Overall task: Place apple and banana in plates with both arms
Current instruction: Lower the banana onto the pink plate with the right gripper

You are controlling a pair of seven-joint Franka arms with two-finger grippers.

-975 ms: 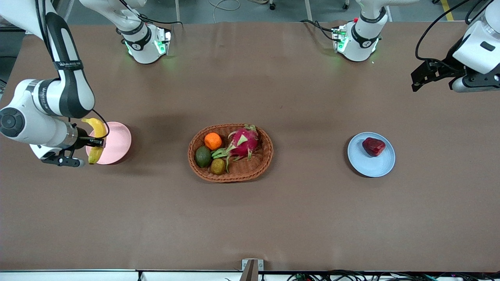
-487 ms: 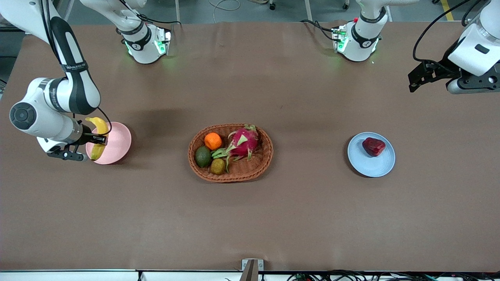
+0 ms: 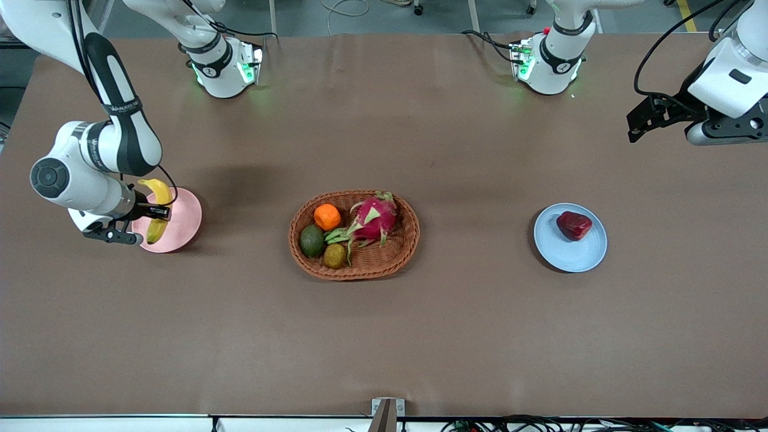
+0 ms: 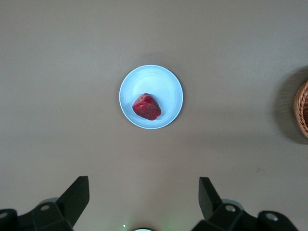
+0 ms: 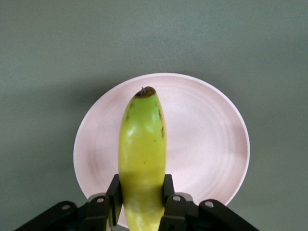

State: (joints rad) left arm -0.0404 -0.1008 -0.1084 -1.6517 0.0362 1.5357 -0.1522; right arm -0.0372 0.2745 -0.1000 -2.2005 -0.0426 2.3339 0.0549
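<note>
My right gripper is shut on the yellow banana and holds it just over the pale pink plate at the right arm's end of the table. In the right wrist view the banana sits between the fingers above the pink plate. The dark red apple lies on the light blue plate toward the left arm's end. My left gripper is open and empty, raised near the table's corner; its wrist view shows the apple on the blue plate.
An oval wicker basket stands mid-table holding an orange, a magenta dragon fruit, an avocado and a brownish fruit. The basket's edge shows in the left wrist view.
My right gripper has lowered with the banana and shifted over the pink plate. The left arm has barely moved.
</note>
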